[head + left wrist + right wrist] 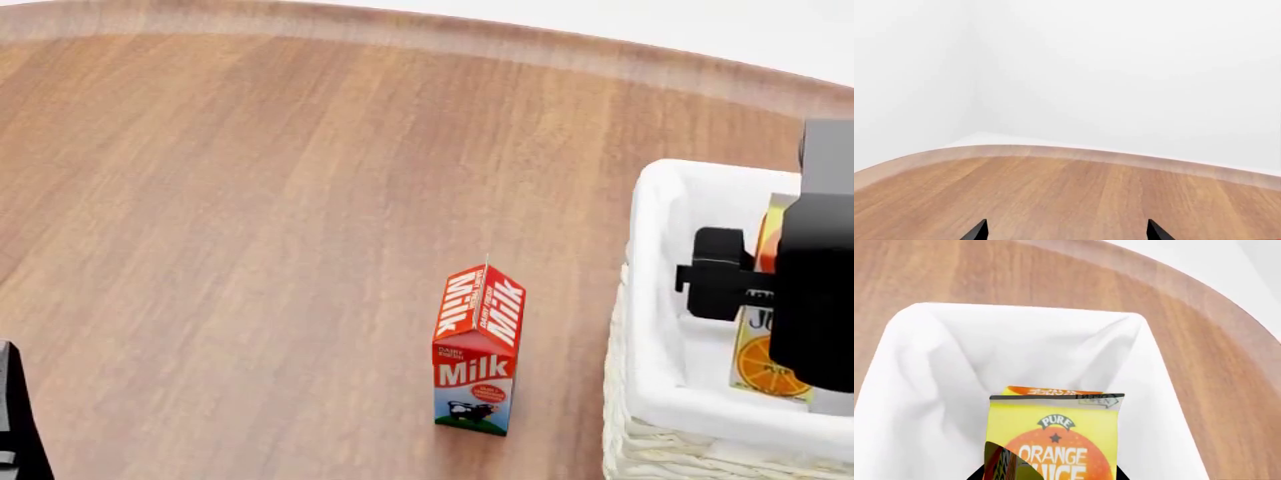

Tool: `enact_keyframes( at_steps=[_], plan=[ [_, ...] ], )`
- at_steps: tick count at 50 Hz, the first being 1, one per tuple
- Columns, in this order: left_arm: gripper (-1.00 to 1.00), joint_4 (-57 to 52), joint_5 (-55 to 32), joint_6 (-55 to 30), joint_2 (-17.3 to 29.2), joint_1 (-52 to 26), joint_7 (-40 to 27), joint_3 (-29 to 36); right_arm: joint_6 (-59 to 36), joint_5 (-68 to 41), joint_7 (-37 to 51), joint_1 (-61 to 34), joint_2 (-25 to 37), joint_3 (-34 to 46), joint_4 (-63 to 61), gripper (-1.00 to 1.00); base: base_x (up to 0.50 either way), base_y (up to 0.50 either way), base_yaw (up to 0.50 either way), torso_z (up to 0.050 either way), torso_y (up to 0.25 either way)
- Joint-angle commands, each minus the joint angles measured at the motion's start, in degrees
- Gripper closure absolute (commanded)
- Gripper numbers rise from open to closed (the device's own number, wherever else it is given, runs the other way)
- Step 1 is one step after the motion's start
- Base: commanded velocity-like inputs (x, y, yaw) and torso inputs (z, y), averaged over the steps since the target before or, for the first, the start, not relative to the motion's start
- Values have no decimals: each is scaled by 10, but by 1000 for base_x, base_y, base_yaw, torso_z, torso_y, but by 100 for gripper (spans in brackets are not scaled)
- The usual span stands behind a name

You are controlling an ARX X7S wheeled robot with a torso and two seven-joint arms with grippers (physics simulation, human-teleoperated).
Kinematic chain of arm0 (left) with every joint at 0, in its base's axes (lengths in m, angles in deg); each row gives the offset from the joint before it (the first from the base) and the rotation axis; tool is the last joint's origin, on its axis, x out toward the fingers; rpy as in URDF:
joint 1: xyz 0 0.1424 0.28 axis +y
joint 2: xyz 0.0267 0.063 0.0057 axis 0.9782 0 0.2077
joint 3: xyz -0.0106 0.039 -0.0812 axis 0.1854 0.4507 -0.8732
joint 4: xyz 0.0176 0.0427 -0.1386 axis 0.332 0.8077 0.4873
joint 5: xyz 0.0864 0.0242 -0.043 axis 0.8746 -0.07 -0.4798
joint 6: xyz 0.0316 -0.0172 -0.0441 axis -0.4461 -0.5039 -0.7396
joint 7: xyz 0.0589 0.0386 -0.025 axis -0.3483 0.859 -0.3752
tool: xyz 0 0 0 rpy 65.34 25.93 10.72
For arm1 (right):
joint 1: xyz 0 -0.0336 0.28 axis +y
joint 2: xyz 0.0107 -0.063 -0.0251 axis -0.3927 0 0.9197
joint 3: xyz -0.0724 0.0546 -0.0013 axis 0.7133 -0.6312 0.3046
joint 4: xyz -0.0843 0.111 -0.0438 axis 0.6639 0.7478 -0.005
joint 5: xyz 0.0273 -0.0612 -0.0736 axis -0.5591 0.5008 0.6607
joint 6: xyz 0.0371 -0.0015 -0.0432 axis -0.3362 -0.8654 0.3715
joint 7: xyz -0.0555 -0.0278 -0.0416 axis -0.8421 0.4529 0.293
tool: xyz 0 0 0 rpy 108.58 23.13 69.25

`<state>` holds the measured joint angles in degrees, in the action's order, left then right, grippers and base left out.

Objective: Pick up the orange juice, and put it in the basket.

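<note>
The orange juice (1054,440), a yellow-and-orange carton with "Pure Orange Juice" lettering, sits between the fingers of my right gripper (1047,476), which is shut on it. It hangs inside the basket (934,365), above the white cloth lining. In the head view the carton (767,355) shows partly behind my black right arm (814,280), within the basket's white rim (654,260) at the right edge. My left gripper (1067,232) is open and empty over bare wooden table; only its two black fingertips (977,231) show. It also shows at the head view's lower left (14,420).
A red-and-white Milk carton (478,350) stands upright on the wooden table (267,200), just left of the basket's woven wall (627,440). The table's rounded far edge (534,45) runs along the back, with white wall beyond.
</note>
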<state>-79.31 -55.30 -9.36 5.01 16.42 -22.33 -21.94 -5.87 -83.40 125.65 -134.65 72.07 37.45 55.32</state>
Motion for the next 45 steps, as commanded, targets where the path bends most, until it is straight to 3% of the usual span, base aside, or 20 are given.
enact_keyframes(
  at_steps=[1, 45],
  plan=[
    [-100, -2, -8, 8, -16, -1, 15, -18, 12, 37, -30, -5, -10, 1, 12, 100, 0, 0, 0, 0, 0],
    [-100, 11, -6, 14, -13, -2, 14, -11, 57, 67, -58, -5, -23, 28, 75, 100, 0, 0, 0, 0, 0]
  ],
)
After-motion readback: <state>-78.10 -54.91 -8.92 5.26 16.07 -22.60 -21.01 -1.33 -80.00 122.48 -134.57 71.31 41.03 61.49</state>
